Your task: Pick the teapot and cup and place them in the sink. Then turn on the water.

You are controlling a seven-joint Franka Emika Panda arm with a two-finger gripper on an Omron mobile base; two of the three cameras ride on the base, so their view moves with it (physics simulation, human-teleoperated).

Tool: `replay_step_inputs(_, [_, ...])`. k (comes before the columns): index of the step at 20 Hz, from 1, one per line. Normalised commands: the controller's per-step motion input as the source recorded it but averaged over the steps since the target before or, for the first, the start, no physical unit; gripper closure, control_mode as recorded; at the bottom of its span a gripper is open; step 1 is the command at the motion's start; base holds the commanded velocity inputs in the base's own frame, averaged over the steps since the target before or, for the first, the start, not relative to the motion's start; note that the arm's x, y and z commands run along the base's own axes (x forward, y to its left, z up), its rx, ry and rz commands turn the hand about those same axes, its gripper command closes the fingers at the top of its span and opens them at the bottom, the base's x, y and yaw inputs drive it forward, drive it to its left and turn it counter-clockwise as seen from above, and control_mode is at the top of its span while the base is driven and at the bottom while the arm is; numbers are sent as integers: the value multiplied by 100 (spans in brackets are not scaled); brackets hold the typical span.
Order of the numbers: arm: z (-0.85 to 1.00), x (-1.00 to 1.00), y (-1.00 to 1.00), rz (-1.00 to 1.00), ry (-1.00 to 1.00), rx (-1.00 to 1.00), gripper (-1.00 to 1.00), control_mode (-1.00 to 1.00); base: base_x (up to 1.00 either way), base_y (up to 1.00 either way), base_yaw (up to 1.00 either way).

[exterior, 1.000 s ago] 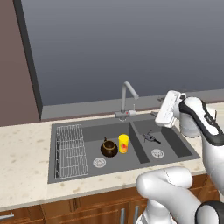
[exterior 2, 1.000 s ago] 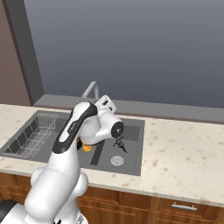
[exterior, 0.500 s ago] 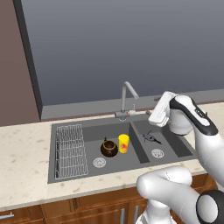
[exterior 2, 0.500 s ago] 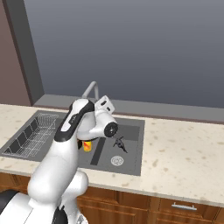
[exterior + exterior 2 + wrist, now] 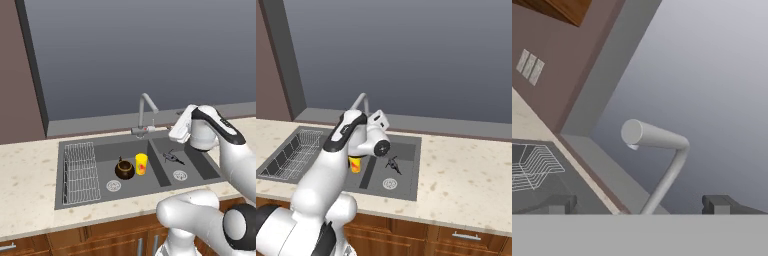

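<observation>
Item one, the speckled beige countertop (image 5: 30, 165), was recorded running along the grey back wall, with the sink (image 5: 100, 150) let into it. The sink was noted as a dark grey double basin, with a wire rack (image 5: 79, 172) seated at the far left of the left basin, presumably for draining. Item two, the grey gooseneck faucet (image 5: 146, 107), was found rising from the back rim at the divider between the basins, placed to serve either one; no stream of water was made out below its spout in any view, so the tap was judged not yet turned on. Item three, the teapot (image 5: 124, 169), was logged inside the left basin near its round drain, and item four, the cup (image 5: 141, 164), was logged upright just beside it on the divider side, with its red-orange mark showing; both were taken as already delivered, leaving the water as the remaining step. Item five, the gripper (image 5: 639, 204), was seen raised and turned toward the faucet, whose neck rose between the two dark fingertips (image 5: 717, 204) in the hand view; the fingers were held wide apart, and nothing was gripped or touched.
</observation>
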Motion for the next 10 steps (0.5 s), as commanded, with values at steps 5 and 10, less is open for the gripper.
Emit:
replay_step_inputs(5, [-1,22,-17,-3,0,0,-100,-100,0,0,0])
replay_step_inputs(10, [-1,21,0,-3,0,0,-100,-100,0,0,0])
